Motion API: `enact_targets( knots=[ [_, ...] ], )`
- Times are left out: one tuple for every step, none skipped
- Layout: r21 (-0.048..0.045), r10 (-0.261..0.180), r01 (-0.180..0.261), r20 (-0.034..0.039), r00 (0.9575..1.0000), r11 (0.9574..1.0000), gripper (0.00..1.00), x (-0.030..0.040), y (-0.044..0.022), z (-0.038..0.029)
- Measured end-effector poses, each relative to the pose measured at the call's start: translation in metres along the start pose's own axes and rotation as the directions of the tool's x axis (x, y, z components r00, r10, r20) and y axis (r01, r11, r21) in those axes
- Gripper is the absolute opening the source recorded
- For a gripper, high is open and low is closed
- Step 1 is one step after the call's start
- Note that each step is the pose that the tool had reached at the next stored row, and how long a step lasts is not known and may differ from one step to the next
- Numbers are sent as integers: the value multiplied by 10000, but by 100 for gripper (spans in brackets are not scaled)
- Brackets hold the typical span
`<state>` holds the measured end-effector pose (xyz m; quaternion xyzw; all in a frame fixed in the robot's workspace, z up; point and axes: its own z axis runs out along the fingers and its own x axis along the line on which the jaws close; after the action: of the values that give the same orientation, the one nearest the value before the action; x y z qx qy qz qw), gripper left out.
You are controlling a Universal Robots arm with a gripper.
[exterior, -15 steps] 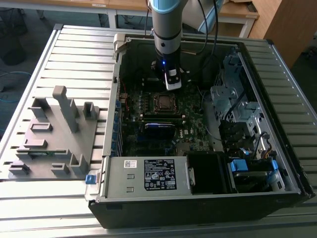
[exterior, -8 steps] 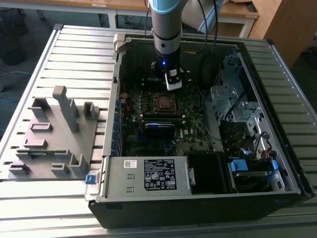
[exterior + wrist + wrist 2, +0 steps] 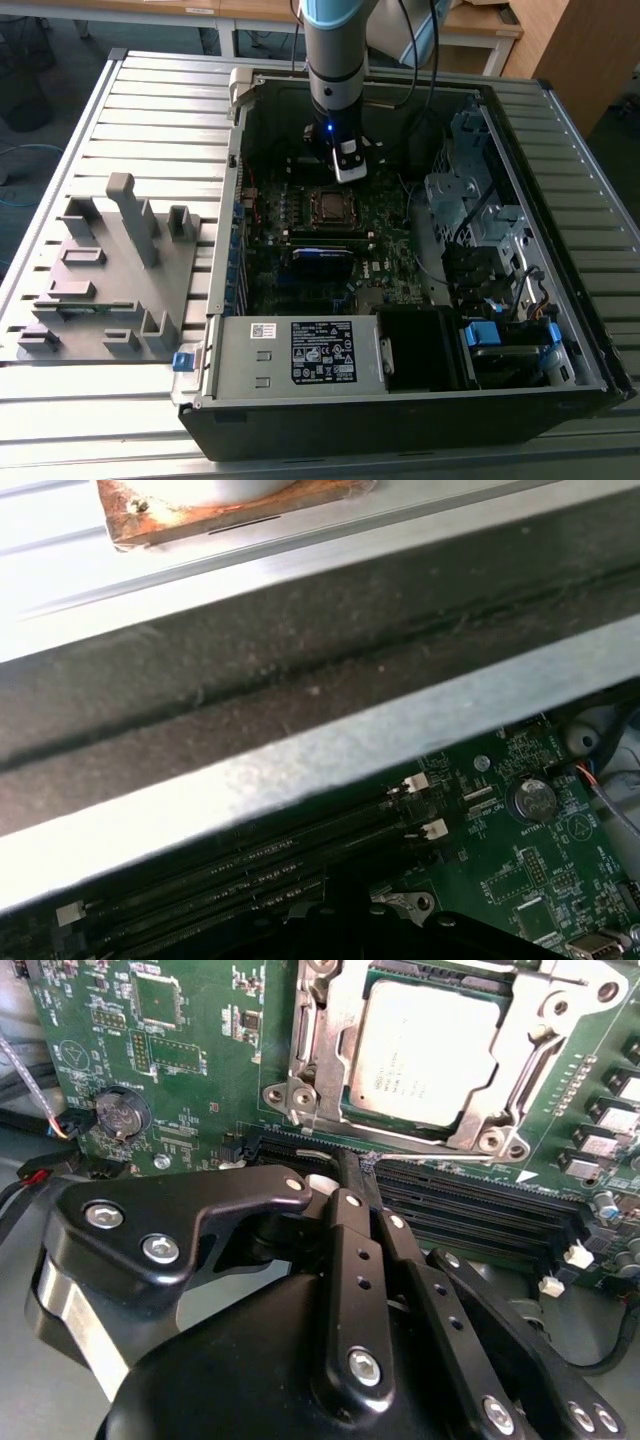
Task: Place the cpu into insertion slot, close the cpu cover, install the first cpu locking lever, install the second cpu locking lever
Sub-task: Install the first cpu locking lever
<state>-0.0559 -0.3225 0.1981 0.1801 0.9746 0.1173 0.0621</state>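
Upper centre of the exterior view: the gripper [image 3: 347, 170] hangs near the cpu [image 3: 328, 205] on the motherboard [image 3: 385, 225] — fingers [image 3: 345, 1250] pressed together, holding nothing. The cpu cover [image 3: 322, 1050] lies flat around the cpu.

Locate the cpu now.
In the second wrist view, the cpu sits in the insertion slot, framed by the cpu cover, beside the long black memory slots.

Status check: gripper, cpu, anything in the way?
Gripper shut, empty, by memory slots. Cpu seated, cpu cover down over it. Nothing on the cover.
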Motion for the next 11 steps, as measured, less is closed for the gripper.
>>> enact_targets(
  knots=[
    [0, -9, 9, -1, 10000, 10000, 10, 1, 0, 1],
    [4, -11, 11, 0, 10000, 10000, 10, 1, 0, 1],
    [3, -11, 11, 0, 10000, 10000, 10, 1, 0, 1],
    [5, -12, 12, 0, 10000, 10000, 10, 1, 0, 1],
    [5, -12, 12, 1, 10000, 10000, 10, 1, 0, 1],
    [9, -13, 13, 3, 10000, 10000, 10, 1, 0, 1],
    [21, -15, 15, 10, 10000, 10000, 10, 1, 0, 3],
    [48, -19, 19, 18, 10000, 10000, 10, 2, 0, 4],
    [80, -24, 24, 29, 10000, 10000, 10, 2, -1, 4],
    [114, -31, 30, 41, 10000, 9999, 10, 2, -2, 6],
    [150, -38, 37, 53, 10000, 9999, 10, 2, -3, 10]
  ],
)
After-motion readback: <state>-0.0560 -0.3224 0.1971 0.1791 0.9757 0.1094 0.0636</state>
